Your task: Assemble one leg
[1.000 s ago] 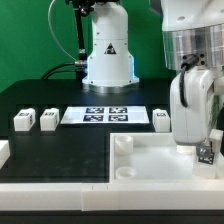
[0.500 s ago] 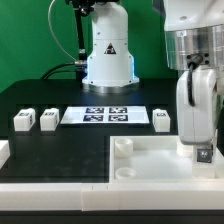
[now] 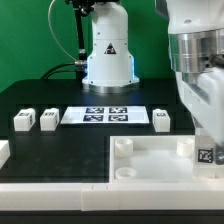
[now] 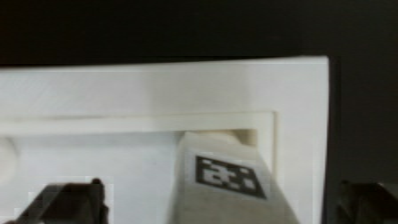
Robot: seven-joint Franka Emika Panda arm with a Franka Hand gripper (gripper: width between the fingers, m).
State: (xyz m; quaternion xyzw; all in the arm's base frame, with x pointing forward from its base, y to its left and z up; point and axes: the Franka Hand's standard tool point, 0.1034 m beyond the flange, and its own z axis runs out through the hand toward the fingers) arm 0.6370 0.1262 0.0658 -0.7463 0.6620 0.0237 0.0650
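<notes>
A white leg (image 3: 206, 155) with a square tag stands upright at the tabletop's corner on the exterior view's right. The tabletop (image 3: 150, 165) is a large white square tray. In the wrist view the leg (image 4: 226, 178) rises from a corner recess of the tabletop (image 4: 143, 110). My gripper (image 3: 204, 128) is over the leg. In the wrist view its dark fingers (image 4: 68, 203) stand well apart on either side of the leg, with gaps showing, so the gripper (image 4: 217, 208) is open. Three more legs lie on the black table: two at the left (image 3: 22, 121) (image 3: 47, 119) and one to the right of the marker board.
The marker board (image 3: 107, 115) lies flat behind the tabletop, in front of the robot base (image 3: 108, 55). A round corner socket (image 3: 123, 146) shows at the tabletop's near-left corner. A white block (image 3: 3, 152) sits at the exterior view's left edge.
My gripper has moved slightly toward the exterior view's right. The leg has stayed in place at the tabletop's corner.
</notes>
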